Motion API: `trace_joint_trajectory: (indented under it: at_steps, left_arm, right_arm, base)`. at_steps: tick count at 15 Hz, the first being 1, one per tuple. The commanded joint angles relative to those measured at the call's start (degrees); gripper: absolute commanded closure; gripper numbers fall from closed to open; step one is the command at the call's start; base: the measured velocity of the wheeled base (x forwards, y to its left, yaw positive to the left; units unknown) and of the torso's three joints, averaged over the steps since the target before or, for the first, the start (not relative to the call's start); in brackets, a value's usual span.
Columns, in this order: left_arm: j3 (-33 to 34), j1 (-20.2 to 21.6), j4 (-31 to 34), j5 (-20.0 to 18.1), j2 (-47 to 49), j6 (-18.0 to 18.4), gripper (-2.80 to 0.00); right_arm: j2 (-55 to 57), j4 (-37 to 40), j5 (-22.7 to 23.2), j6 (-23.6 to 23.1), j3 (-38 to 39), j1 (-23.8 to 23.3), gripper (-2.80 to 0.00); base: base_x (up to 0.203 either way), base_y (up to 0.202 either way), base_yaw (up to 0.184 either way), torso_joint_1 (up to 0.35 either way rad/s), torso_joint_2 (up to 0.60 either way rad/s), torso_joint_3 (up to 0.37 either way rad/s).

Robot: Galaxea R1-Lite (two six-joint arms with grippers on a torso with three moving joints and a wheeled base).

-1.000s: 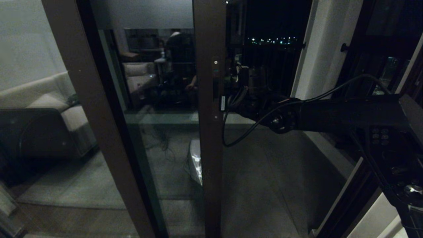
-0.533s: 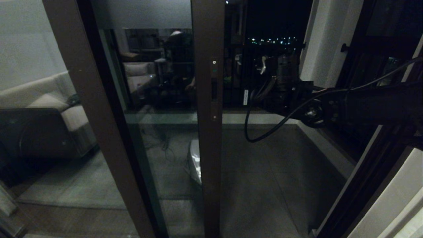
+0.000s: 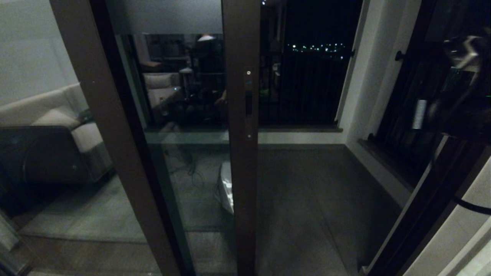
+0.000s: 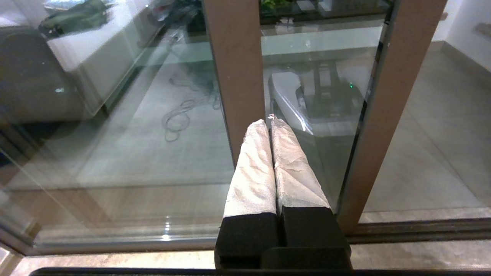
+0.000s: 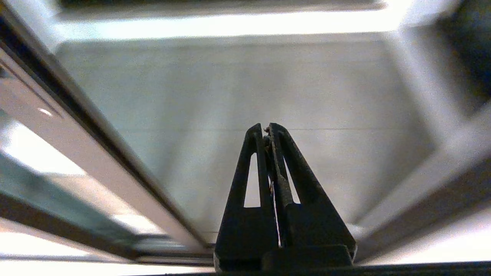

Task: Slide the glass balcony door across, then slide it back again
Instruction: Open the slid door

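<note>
Across the middle of the head view the glass balcony door (image 3: 184, 126) is seen upright, its dark brown stile (image 3: 241, 153) bearing the slim black recessed handle (image 3: 248, 102); a frosted band (image 3: 165, 17) runs along the top of the pane; right of the stile the doorway is open onto the grey balcony floor (image 3: 307, 199); the right tool (image 5: 267, 132) is seen well apart from the door, far right of the stile, with fingers pressed together and nothing between them; the left tool (image 4: 268, 124) is seen low, just before the door's glass, its white-wrapped fingers (image 4: 255, 165) pressed together, nothing held.
</note>
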Motion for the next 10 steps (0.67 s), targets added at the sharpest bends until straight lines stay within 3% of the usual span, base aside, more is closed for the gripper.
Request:
trace_joint_trajectory:
  at_steps: [1, 4, 7, 10]
  left_arm:
    - [-0.08, -0.01, 0.02, -0.01, -0.01, 0.08, 0.0]
    - [-0.08, -0.01, 0.02, -0.01, -0.01, 0.03, 0.0]
    - [-0.02, -0.01, 0.02, -0.01, -0.01, 0.06, 0.0]
    - [-0.08, 0.06, 0.02, -0.01, -0.01, 0.03, 0.0]
  right_arm:
    - [-22.82, 10.16, -2.38, -2.39, 3.85, -2.29, 0.0]
    - [-39.13, 23.2, -5.74, -7.98, 5.68, -6.12, 0.0]
    - [-52.33, 29.86, -6.62, -13.91, 7.96, -12.59, 0.0]
    - [-66.9, 31.48, -0.67, -18.71, 14.4, -14.85, 0.0]
  base:
    - [0.0, 0.0, 0.0, 0.0, 0.0, 0.0]
    - [0.0, 0.0, 0.0, 0.0, 0.0, 0.0]
    - [0.0, 0.0, 0.0, 0.0, 0.0, 0.0]
    - [0.0, 0.0, 0.0, 0.0, 0.0, 0.0]
